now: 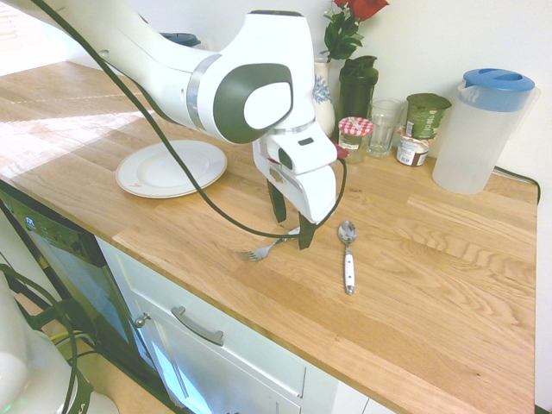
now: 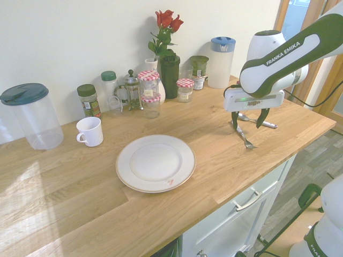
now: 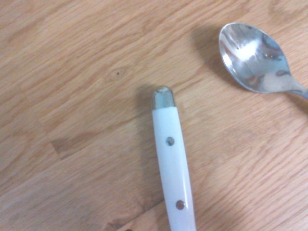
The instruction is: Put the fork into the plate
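My pincer (image 1: 291,226) straddles the fork (image 1: 261,252) near the countertop's front edge, spread wide, nothing gripped; handle sits between fingers for pickup. Plate (image 1: 148,177) waits well apart.

The white Franka arm is reaching in low over the worktop, its wrist bending straight down. The gripper (image 1: 291,235) (image 2: 247,121) is pointing downward, its two dark fingers (image 1: 276,205) standing spread apart, tips sitting close to the surface.
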Motion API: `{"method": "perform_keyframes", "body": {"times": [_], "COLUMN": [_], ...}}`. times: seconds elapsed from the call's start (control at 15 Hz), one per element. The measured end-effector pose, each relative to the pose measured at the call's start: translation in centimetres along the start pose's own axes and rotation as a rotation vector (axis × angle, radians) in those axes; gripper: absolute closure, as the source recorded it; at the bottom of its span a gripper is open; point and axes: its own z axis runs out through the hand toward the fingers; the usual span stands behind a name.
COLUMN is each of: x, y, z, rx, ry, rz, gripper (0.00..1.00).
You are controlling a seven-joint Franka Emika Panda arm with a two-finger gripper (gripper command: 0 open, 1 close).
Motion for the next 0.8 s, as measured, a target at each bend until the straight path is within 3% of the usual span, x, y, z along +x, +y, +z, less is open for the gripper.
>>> {"method": "perform_keyframes", "body": {"times": [0.13, 0.2, 0.8], "x": [-0.1, -0.1, 0.6], "y": [0.0, -0.1, -0.1], "z": [0.9, 1.2, 2.2], "rx": [0.000, 0.001, 0.014], "ry": [-0.010, -0.011, -0.019], "rz": [0.008, 0.009, 0.039], "gripper": [0.00, 1.00, 1.00]}}
